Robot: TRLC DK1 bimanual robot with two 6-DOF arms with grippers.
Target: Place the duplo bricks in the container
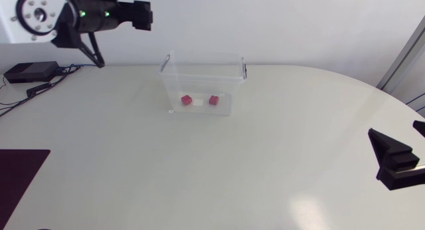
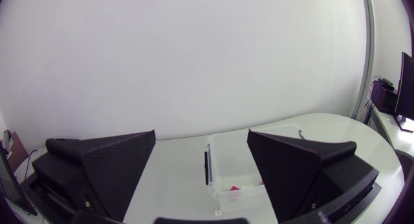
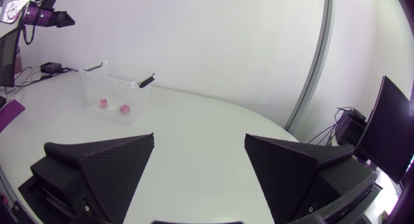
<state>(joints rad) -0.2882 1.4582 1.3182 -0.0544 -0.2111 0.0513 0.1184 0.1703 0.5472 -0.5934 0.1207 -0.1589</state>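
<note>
A clear plastic container point(image 1: 202, 80) with dark handle clips stands at the back middle of the table. Two pink duplo bricks point(image 1: 186, 99) point(image 1: 214, 100) lie on its floor, with a pale patch between them that I cannot identify. My left gripper point(image 1: 145, 16) hangs open and empty high above the table, left of the container. In the left wrist view the left gripper point(image 2: 202, 134) points nearly level toward the wall, with the container point(image 2: 229, 162) low in view, where one pink brick point(image 2: 235, 188) shows. My right gripper point(image 1: 393, 130) is open and empty at the table's right edge. The right wrist view has the right gripper point(image 3: 199, 138) far from the container point(image 3: 116, 88).
A black box with cables point(image 1: 30, 72) sits at the back left corner. A dark purple mat point(image 1: 20, 173) lies at the front left edge. A small white tag point(image 1: 170, 112) lies just in front of the container.
</note>
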